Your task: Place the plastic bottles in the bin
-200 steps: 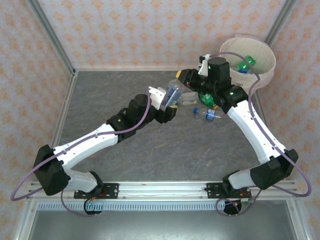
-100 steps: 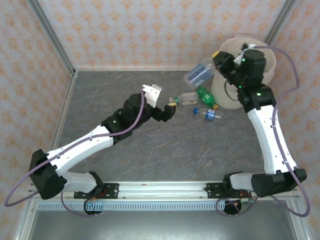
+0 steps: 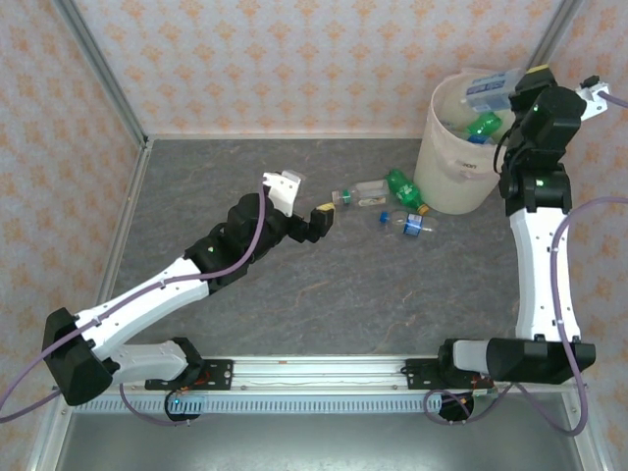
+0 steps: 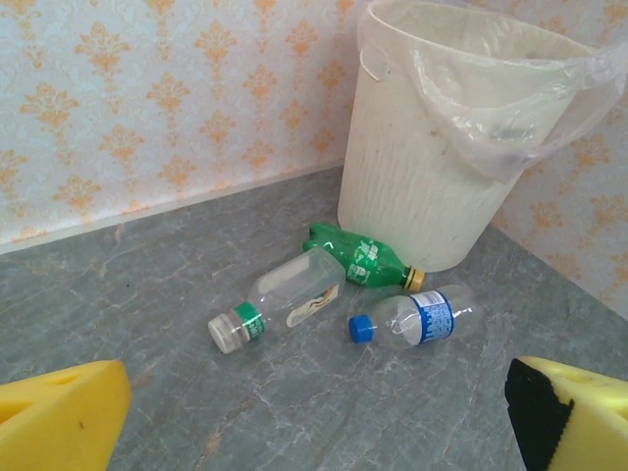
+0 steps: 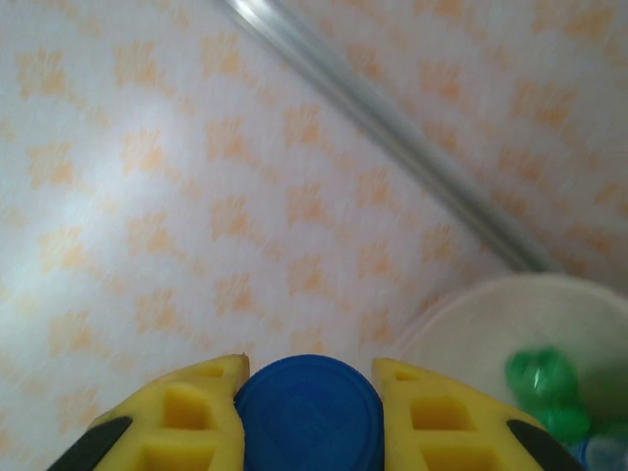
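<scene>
While right pincer [image 5: 308, 424] clamps bottle [image 3: 488, 92] above bin [image 3: 444, 169], left pincer [image 4: 314, 420] agape

The bin [image 4: 412, 186] is cream-white, one bottle [image 4: 361, 258] green, the tabletop [image 4: 147, 285] marbled grey, the wallpaper [image 4: 147, 98] patterned with orange motifs.

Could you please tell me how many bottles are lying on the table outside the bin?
3, all close to the bin: a clear bottle with a green neck band, a green bottle nearest the bin, and a blue-capped bottle. More could be hidden behind the bin.
</scene>
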`<state>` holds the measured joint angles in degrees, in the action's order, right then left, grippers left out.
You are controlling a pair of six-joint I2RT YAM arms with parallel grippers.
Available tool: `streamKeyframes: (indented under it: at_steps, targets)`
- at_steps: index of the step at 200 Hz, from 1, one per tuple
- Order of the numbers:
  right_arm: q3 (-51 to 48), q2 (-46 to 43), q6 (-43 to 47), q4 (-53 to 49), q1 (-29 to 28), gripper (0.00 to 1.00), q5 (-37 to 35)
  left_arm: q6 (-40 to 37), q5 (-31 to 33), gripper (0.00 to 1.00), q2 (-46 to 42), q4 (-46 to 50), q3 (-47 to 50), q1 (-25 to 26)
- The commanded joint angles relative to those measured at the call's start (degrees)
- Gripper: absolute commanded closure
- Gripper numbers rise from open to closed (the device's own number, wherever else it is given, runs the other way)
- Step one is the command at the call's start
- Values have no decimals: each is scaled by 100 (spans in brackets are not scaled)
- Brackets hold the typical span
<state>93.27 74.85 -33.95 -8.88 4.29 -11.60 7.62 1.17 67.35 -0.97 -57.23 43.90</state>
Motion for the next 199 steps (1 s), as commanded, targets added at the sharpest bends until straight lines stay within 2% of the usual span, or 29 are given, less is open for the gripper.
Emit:
streamKeyframes:
  at_steps: [1, 69, 81, 93, 102, 114, 122, 125, 158, 199]
  targets:
    - [139, 390, 550, 682, 56, 76, -1145, 130, 177, 1, -217, -94, 97, 35]
    - [876, 1570, 1634, 369, 183, 76, -1757, 133, 394, 1, -370, 17, 184, 33]
    - [967, 1676, 1712, 214, 191, 72, -1754, 135, 451, 1, -388, 28, 183, 36]
    - [1021, 1749, 1772, 94, 195, 61, -1726, 126, 480, 1, -411, 7, 208, 28]
    - [1091, 1793, 1728, -41, 196, 37, -1756, 113, 481, 1, -407, 6, 212, 29]
    - [1246, 1853, 1664, -269, 195, 20, -1778, 100, 475, 1, -391, 7, 194, 23]
    - [1356, 1882, 1662, -384, 199, 3, -1703, 90, 465, 1, -371, 16, 180, 25]
    - [1387, 1887, 1669, -412, 196, 0, -1669, 91, 472, 1, -360, 20, 175, 26]
    - [1720, 1833, 1692, -767, 195, 0, -1108, 88, 448, 1, -242, -7, 123, 18]
    - [1318, 1323, 1599, -780, 194, 0, -542, 117, 368, 1, 15, -4, 4, 16]
